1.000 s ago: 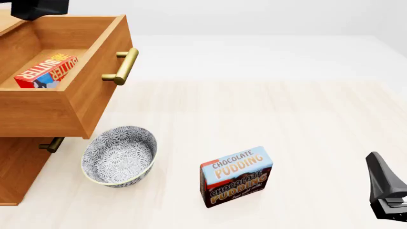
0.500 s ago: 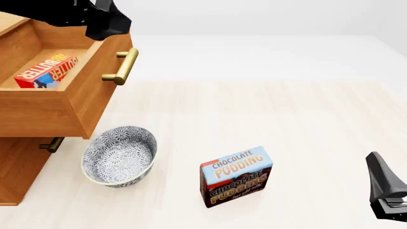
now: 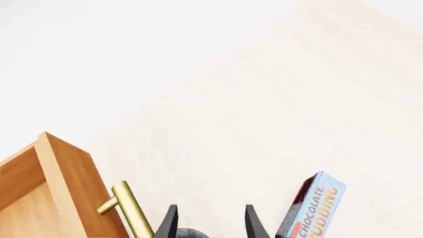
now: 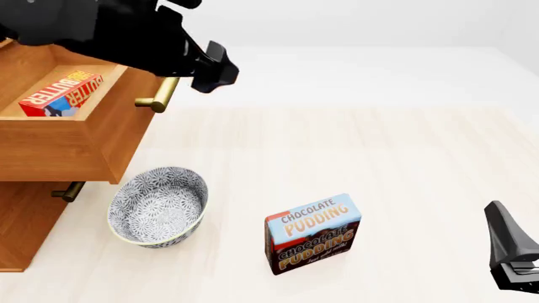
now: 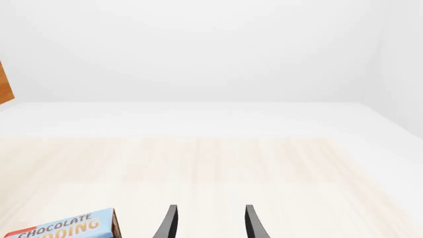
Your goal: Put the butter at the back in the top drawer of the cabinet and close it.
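Front view shows the butter (image 4: 60, 93) lying inside the pulled-out top drawer (image 4: 118, 136) of the cabinet (image 4: 21, 227) at the left edge of the frame, with the left gripper (image 4: 214, 68) in the upper left, above and just right of the drawer's brass handle (image 4: 160, 88), its fingers parted and holding nothing. Lower down, a patterned bowl (image 4: 158, 206) sits in front of the cabinet, a chocolate pudding box (image 4: 313, 233) stands at lower centre, and the right gripper (image 4: 511, 249) waits at the lower right edge, fingers spread and empty
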Available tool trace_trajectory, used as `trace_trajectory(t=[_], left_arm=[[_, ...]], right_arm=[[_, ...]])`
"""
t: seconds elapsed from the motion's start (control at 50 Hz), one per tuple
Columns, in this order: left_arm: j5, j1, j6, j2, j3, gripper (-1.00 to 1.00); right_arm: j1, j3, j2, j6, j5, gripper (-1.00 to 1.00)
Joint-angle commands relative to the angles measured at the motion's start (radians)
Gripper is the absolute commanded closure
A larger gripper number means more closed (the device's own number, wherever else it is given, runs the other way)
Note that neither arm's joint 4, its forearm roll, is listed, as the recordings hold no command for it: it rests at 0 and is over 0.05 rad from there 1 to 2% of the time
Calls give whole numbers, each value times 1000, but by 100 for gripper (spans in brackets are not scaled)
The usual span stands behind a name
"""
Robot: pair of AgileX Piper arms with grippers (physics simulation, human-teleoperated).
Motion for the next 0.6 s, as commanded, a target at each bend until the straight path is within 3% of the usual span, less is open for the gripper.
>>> trace_trajectory(t=[0.02,0.36,0.6], left_arm=[[-54,-59,-41,73,13,-100],[-115,-74,-105,164,27,-100],[-140,-49,-112,180,47,-100]], right_arm=[[0,0,0,0,0,-100],[0,0,0,0,0,-100],[0,0,0,0,0,-100]])
